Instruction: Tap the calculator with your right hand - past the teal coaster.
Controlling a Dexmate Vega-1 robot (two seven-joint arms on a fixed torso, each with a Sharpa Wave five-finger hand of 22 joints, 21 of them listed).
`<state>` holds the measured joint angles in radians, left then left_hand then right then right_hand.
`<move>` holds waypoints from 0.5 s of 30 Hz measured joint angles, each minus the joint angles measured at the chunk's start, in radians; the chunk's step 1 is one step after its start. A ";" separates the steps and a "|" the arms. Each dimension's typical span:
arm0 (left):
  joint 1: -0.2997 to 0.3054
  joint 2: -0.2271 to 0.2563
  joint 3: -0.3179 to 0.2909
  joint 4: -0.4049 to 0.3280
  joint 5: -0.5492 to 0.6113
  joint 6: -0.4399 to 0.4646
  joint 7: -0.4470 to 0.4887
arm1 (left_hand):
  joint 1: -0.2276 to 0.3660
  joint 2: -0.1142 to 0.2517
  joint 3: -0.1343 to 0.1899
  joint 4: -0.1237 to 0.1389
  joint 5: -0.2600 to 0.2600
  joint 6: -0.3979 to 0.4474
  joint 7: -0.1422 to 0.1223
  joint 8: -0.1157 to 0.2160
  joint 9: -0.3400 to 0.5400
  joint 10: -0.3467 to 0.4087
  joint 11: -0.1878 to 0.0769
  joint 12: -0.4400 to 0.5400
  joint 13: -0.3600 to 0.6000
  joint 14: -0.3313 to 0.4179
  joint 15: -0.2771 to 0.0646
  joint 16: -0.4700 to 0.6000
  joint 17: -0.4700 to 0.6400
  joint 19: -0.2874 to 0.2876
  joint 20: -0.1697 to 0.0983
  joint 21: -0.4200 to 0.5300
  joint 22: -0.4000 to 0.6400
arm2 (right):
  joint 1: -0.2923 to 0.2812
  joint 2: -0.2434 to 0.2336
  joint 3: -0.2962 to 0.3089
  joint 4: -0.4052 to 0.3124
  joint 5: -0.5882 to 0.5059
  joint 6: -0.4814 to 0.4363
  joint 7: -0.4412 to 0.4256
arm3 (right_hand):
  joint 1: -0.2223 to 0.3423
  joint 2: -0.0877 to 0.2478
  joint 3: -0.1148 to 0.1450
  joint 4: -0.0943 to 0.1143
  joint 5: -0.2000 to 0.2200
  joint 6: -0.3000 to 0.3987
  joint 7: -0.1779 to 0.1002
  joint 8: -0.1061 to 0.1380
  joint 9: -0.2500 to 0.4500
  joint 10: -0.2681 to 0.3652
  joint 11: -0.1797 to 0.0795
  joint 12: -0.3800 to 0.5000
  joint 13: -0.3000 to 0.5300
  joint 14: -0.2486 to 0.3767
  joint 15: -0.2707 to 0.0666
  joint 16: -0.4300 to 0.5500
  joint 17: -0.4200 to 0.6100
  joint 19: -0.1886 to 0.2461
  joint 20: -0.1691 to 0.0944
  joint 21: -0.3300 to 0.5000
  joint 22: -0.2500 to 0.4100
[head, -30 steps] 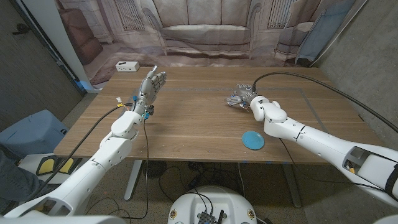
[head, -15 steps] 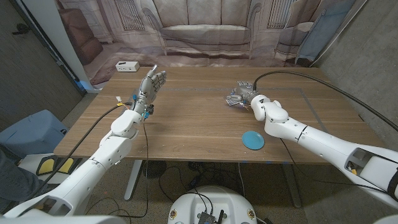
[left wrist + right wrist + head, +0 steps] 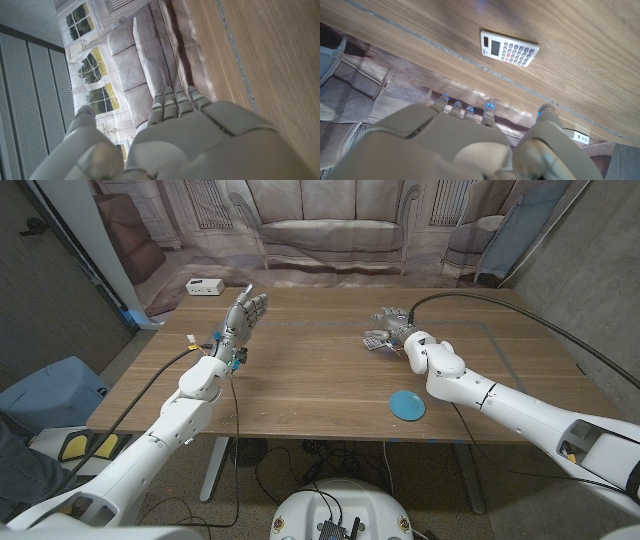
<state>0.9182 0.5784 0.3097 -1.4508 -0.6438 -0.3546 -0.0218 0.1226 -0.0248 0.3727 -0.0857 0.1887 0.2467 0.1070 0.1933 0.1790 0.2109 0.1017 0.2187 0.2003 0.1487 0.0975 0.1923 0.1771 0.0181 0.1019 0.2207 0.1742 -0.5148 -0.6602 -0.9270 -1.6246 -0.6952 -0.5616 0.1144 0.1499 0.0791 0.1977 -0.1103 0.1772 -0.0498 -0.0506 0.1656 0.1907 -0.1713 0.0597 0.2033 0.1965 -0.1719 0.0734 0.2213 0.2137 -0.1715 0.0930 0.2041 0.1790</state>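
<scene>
- Toward the desk's [image 3: 300,380] far edge, right of its middle, the right hand [image 3: 385,330] is hovering over the calculator [image 3: 509,49], fingers spread and gripping nothing; against a second ago it is sitting a little higher.
- From the right wrist camera the calculator is lying flat on the bare wood, well apart from the fingertips [image 3: 465,108], so the hand is not touching it now.
- My reading is that the hand is either just lifting off a tap or pausing above one; the pictures are not settling which, so I would not call the tap done.
- Nearer the desk's front edge, on the right, the teal coaster [image 3: 406,404] is lying where it was a second ago, and the right forearm is reaching past it to the far side, which fits the task's wording.
- Over by the far left corner the left hand [image 3: 243,315] is standing upright, fingers straight and held close together, empty, unmoved from the earlier pictures.
- On that corner a small white box [image 3: 204,286] is resting on the desk top.
- As for writing, the calculator's keys and display are showing, but any label is too small to read; no brand is legible anywhere.
</scene>
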 measured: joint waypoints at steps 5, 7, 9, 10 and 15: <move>-0.001 0.000 0.000 0.003 -0.001 0.000 -0.003 | 0.000 0.000 0.000 0.000 0.000 0.005 -0.005 0.000 0.000 0.000 0.000 0.000 0.000 0.000 0.000 0.000 0.000 0.000 0.000 0.000 0.000 | -0.005 0.001 0.010 -0.006 0.007 -0.002 0.000 | -0.022 -0.012 -0.006 0.006 0.000 -0.102 0.025 0.000 0.000 -0.001 0.011 0.000 0.002 -0.003 0.004 0.000 0.002 0.000 0.000 0.000 0.000; -0.001 0.000 0.000 0.003 -0.002 0.000 -0.004 | 0.000 0.000 0.000 0.000 0.000 0.008 -0.008 0.000 0.000 0.000 0.000 0.000 0.000 0.000 0.000 0.000 0.000 0.002 0.002 0.000 0.000 | -0.008 0.001 0.013 -0.009 0.012 -0.003 -0.001 | -0.023 -0.010 -0.006 0.006 0.000 -0.112 0.027 0.000 0.000 -0.002 0.020 0.000 0.002 0.000 0.007 0.000 0.003 0.000 0.000 0.000 0.000; -0.001 0.000 0.001 0.003 -0.002 0.000 -0.005 | 0.000 0.000 0.000 0.000 0.000 0.011 -0.011 0.000 0.000 0.001 0.001 0.000 0.000 0.003 -0.003 0.000 0.000 0.004 0.004 0.000 0.000 | -0.009 0.001 0.014 -0.010 0.016 -0.004 -0.003 | -0.030 -0.012 -0.006 0.006 0.000 -0.112 0.027 0.000 0.000 0.000 0.021 0.000 0.002 0.000 0.007 0.000 0.003 -0.001 0.000 0.000 0.000; -0.001 0.000 0.001 0.003 -0.002 0.000 -0.005 | 0.000 0.000 0.000 0.000 0.000 0.011 -0.011 0.000 0.000 0.004 0.004 0.000 0.000 0.003 -0.003 0.000 0.000 0.004 0.004 0.000 0.000 | -0.011 0.001 0.017 -0.013 0.017 -0.004 -0.004 | -0.030 -0.012 -0.006 0.006 0.000 -0.112 0.027 0.000 0.000 0.000 0.021 0.000 0.002 0.000 0.007 0.000 0.003 -0.002 0.002 0.000 0.000; -0.001 0.000 0.001 0.004 -0.002 0.000 -0.006 | 0.000 0.000 0.000 0.000 0.000 0.011 -0.011 0.000 0.000 0.010 0.001 0.000 0.000 0.003 -0.003 0.000 0.000 0.004 0.004 0.000 0.000 | -0.022 -0.001 0.029 -0.024 0.039 -0.004 -0.020 | -0.043 -0.025 -0.013 0.013 0.000 -0.106 0.043 0.016 0.000 0.000 0.021 0.000 0.001 0.000 0.007 0.000 0.003 -0.001 -0.015 0.009 -0.002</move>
<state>0.9171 0.5779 0.3104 -1.4470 -0.6461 -0.3549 -0.0278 0.1226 -0.0248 0.3727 -0.0857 0.1887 0.2574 0.0963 0.1932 0.1790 0.2206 0.1030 0.2187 0.2003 0.1518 0.0944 0.1923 0.1771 0.0219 0.1057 0.2207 0.1743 -0.5364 -0.6611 -0.8980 -1.6483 -0.6566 -0.5660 0.0944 0.1070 0.0545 0.1847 -0.0973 0.1773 -0.1560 -0.0073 0.1814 0.1908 -0.1716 0.0808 0.2033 0.1979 -0.1716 0.0806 0.2213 0.2165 -0.1722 0.0783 0.2133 0.1766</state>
